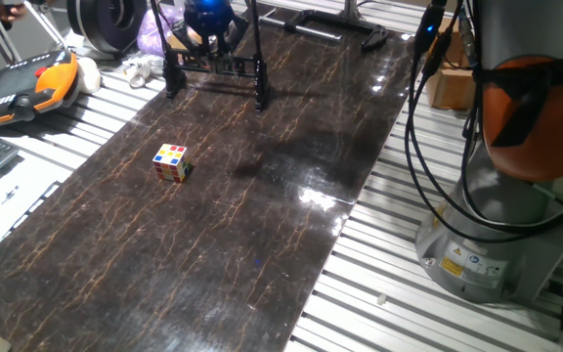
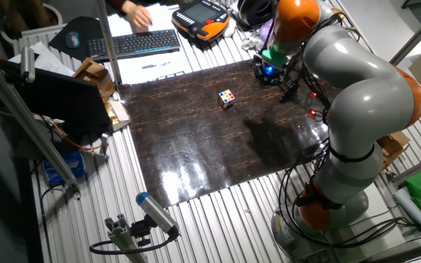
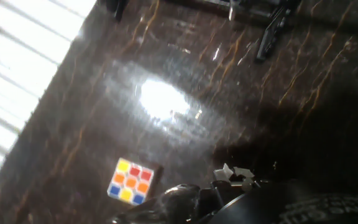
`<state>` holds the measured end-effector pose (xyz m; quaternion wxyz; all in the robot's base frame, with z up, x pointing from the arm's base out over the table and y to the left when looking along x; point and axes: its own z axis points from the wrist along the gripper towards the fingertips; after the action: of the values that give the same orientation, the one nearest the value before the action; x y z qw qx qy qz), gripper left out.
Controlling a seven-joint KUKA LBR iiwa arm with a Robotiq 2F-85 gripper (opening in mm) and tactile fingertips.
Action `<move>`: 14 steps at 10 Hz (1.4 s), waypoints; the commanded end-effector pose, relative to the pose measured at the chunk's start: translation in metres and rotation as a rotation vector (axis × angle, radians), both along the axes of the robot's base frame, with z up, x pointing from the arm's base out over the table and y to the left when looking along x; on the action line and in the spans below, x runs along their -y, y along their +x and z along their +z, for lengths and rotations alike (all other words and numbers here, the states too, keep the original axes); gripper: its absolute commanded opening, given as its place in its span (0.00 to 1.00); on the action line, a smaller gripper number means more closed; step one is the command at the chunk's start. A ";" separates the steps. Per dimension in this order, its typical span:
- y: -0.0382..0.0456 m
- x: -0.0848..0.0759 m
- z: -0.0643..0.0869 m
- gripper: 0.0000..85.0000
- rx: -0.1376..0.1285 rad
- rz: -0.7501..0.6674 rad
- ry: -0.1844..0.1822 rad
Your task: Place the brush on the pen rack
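The pen rack [image 1: 215, 68] is a tall black frame at the far end of the dark marble mat. It also shows in the other fixed view [image 2: 287, 86], mostly behind the arm. My gripper [image 1: 209, 29], with a blue light on the hand, hangs in front of the rack, on the cube's side of it. It shows in the other fixed view too [image 2: 271, 67]. Its fingers are hard to see against the rack bars and the hand body, so I cannot tell whether they are open or shut. I cannot make out the brush in any view.
A small multicoloured puzzle cube [image 1: 172, 162] sits left of the mat's middle and shows in the hand view [image 3: 131, 180]. A black bar-shaped handle piece [image 1: 335, 23] lies at the mat's far edge. An orange teach pendant [image 1: 29, 86] and keyboard [image 2: 134, 44] lie off the mat.
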<state>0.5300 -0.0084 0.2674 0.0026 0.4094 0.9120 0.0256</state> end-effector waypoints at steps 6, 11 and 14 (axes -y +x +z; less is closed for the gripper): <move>-0.0019 0.001 0.001 0.01 -0.005 0.065 0.005; -0.0018 0.002 0.001 0.01 -0.004 0.068 0.005; -0.0016 0.002 0.001 0.01 -0.003 0.077 0.007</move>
<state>0.5285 -0.0103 0.2683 -0.0011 0.3740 0.9270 0.0278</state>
